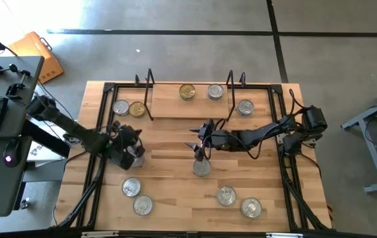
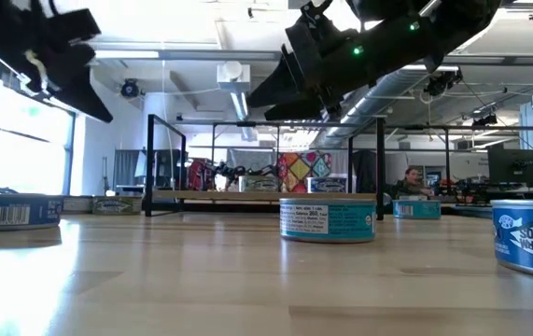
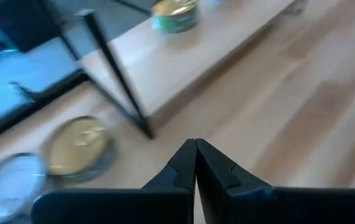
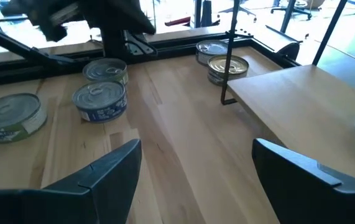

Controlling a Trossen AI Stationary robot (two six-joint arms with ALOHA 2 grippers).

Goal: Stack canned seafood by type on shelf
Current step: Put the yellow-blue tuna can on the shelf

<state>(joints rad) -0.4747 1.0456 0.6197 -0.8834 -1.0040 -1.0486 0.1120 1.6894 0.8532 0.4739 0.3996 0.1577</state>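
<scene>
The right gripper [image 1: 199, 147] hovers with wide fingers (holding nothing) above a tin [image 1: 201, 167], while the left gripper [image 3: 195, 163] has its fingers pressed together.

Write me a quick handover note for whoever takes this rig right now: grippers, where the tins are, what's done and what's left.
Left gripper: shut, empty, over the table's left side.
Right gripper: open, empty, hovering above the centre tin.
Shelf: holds a gold-top tin and a silver-top tin, side by side, not stacked.
Beside the shelf on the table: a silver and gold pair to its left, one tin at its right end.
Front of the table: two tins at left, two at right.
Done: two tins shelved. Left: everything else, plus stacking by type.
</scene>
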